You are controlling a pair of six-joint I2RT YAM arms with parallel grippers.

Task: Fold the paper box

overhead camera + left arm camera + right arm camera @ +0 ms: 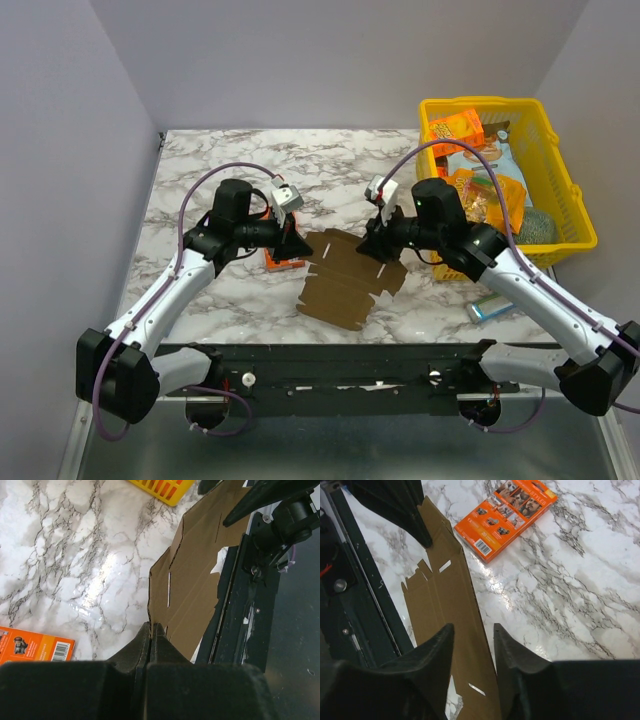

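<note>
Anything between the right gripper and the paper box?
Nothing visible. The right gripper, open, straddles one edge of the paper box. The left gripper is shut on the sheet's other end. The orange snack box lies off to the side, clear of both.

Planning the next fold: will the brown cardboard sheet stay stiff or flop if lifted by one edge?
Probably light and floppy: the paper box is a thin, flat die-cut sheet. It likely bends along its creases and slots. On the glossy marble table it may slide when pushed.
</note>
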